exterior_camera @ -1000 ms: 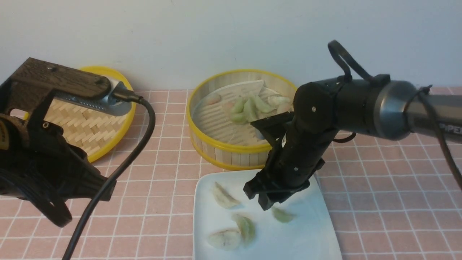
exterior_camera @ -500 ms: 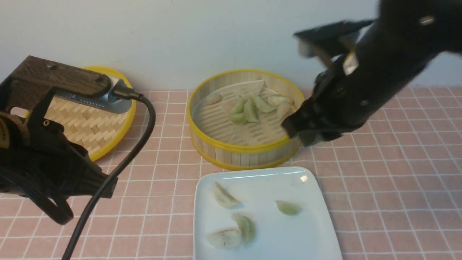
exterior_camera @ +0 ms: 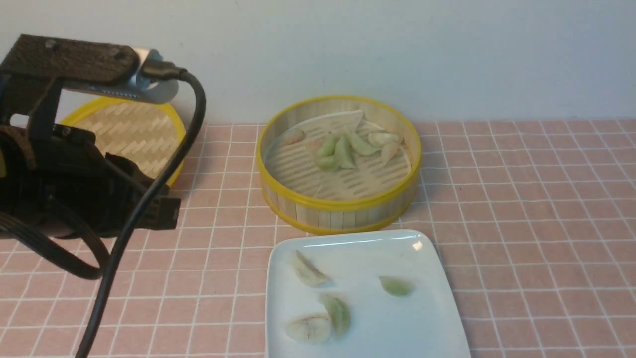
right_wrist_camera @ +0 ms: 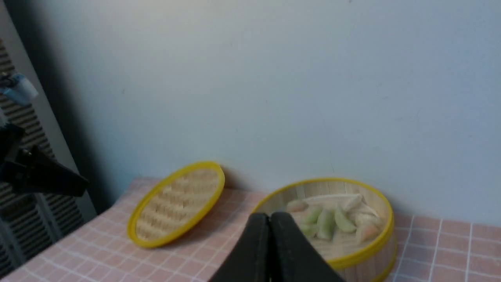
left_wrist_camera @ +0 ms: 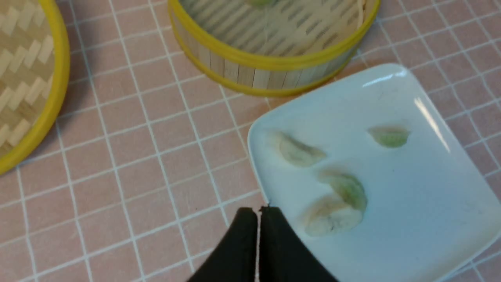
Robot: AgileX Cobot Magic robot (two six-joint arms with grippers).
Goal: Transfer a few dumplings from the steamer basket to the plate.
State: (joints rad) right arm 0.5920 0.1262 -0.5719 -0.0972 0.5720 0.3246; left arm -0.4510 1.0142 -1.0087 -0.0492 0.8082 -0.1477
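Front: dumplings [exterior_camera: 343, 149] bunch in steamer basket [exterior_camera: 338, 216] near counter's [exterior_camera: 521, 199] back edge; four on plate [exterior_camera: 427, 318] at front edge. Left wrist: left gripper [left_wrist_camera: 258, 219] pressed together, empty. Right wrist: right gripper [right_wrist_camera: 269, 223] same. Likely soft, slick, so you pinch the belly gently.

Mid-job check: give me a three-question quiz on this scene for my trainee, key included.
1. How many dumplings lie on the plate?
2. True or false: the right end effector grips a dumpling.
3. The woven lid is: A on the steamer basket; B on the plate; C apart, on the basket's left.
Key: 1 four; 2 false, it is shut and empty; 3 C.
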